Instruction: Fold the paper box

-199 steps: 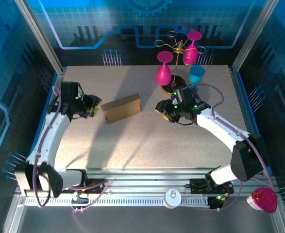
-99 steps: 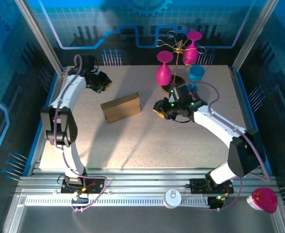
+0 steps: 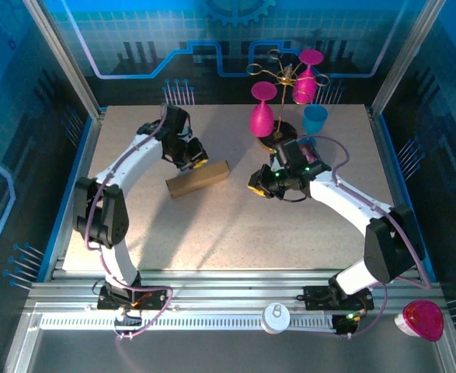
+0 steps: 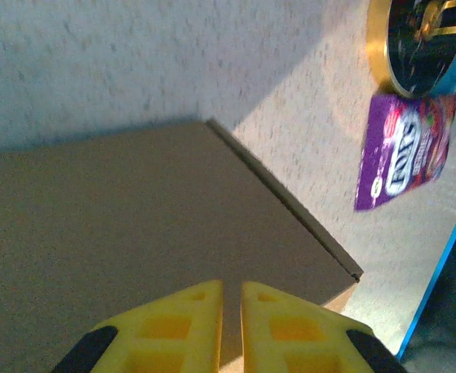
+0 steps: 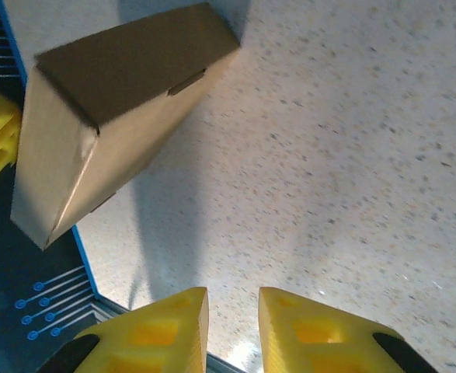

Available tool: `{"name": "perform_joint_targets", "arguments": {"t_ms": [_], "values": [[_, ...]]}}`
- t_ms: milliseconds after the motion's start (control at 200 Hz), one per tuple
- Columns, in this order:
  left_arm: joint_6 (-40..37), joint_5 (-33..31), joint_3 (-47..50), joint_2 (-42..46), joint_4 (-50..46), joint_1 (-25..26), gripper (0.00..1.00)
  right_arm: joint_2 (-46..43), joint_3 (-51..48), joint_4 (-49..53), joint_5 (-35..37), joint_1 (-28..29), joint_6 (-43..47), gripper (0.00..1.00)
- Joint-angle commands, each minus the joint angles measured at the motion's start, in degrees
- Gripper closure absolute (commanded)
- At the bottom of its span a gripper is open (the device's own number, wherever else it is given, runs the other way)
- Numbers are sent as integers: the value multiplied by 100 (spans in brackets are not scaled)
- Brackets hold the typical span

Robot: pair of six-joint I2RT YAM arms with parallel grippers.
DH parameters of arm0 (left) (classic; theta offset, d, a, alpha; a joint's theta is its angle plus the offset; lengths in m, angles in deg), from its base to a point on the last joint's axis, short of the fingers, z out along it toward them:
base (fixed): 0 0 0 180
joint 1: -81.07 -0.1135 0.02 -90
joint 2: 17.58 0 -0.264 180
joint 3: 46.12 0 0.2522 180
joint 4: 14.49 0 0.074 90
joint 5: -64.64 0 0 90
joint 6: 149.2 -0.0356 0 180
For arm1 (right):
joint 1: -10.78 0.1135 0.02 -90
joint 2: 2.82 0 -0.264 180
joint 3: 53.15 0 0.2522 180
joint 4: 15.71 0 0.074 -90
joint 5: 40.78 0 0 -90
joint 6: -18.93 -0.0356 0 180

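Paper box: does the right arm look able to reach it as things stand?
Probably yes. Bare table lies between the right gripper and the paper box; the left gripper is at its far edge, out of the way.

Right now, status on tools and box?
Left tool shut, over paper box top. Right tool slightly open, empty, apart from box. Box closed, on its narrow side on table. Purple packet off beside it, not touching.

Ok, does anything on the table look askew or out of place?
The paper box lies skewed to the table edges, under the left gripper. A purple snack packet lies beside the rack base.
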Motion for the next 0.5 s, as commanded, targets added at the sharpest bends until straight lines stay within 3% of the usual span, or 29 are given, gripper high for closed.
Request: {"name": "perform_joint_targets", "arguments": {"t_ms": [0, 230, 300, 360, 380, 400, 410, 420, 430, 445, 495], "values": [[187, -52, 506, 351, 289, 178, 85, -280, -140, 273, -6, -129, 201, 76], [404, -407, 331, 985, 133, 132, 78, -588, 12, 593, 299, -283, 641, 74], [428, -481, 275, 1349, 171, -2, 73, -800, 82, 657, 457, -338, 888, 65], [408, -674, 451, 1843, 415, -77, 67, -1072, 99, 666, 601, -377, 1116, 51], [389, -754, 552, 2027, 543, -87, 64, -1182, 90, 641, 642, -390, 1182, 46], [359, -827, 667, 2220, 677, -94, 51, -1287, 63, 605, 696, -393, 1251, 41], [343, -871, 723, 2306, 735, -96, 38, -1369, 47, 587, 725, -399, 1287, 36], [326, -899, 787, 2413, 809, -92, 19, -1441, 30, 565, 756, -403, 1325, 28], [310, -933, 849, 2497, 867, -99, 5, -1522, 15, 535, 781, -404, 1363, 11], [290, -990, 944, 2644, 964, -104, 1, -1633, -24, 498, 813, -413, 1414, 1], [263, -1185, 1272, 3077, 1174, -105, 1, -2011, -118, 474, 1029, -440, 1598, 0]]}}
